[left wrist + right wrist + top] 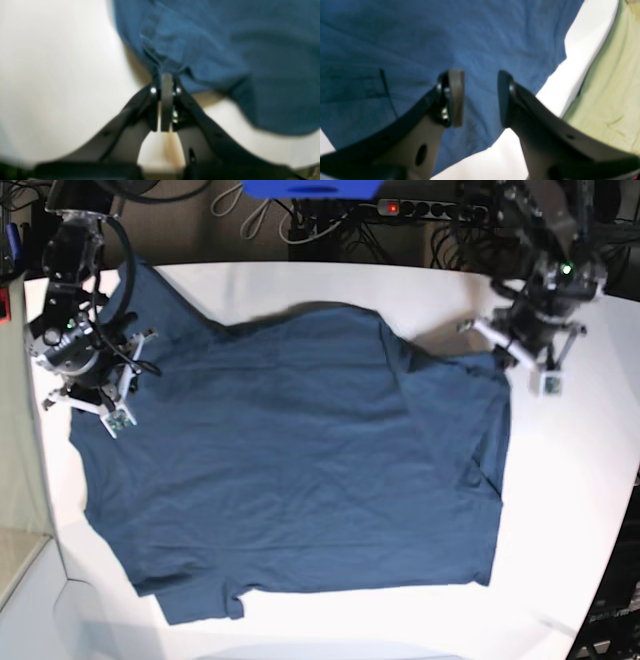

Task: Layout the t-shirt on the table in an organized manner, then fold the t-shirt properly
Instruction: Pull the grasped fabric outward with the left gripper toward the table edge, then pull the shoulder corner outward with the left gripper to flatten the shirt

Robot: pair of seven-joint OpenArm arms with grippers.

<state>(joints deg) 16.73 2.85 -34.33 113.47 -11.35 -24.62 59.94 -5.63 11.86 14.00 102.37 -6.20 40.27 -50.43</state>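
From the overhead base view I see the plain dark navy-blue short-sleeved cotton t-shirt [290, 460] spread mostly flat across the large matte white worktop [580, 510], covering much of its middle and its side on that view's left. The cloth carries shallow wrinkles, and a fold runs down it toward that view's right.

My left gripper [166, 77] sits at the shirt's far corner on the base view's right. In the left wrist view, which is blurred, its fingers [166, 100] are pressed together with a bunched edge of the blue cloth pinched at their tips, and the fabric drapes away from them over the white surface.

My right gripper [480, 97] is over the shirt's far edge on the base view's left. In the right wrist view its two fingers [456, 97] stand well apart with nothing between them, only blue cloth lying beneath and a strip of white worktop beside it. A pale green sheet [607, 87] shows past the worktop's edge in that view.
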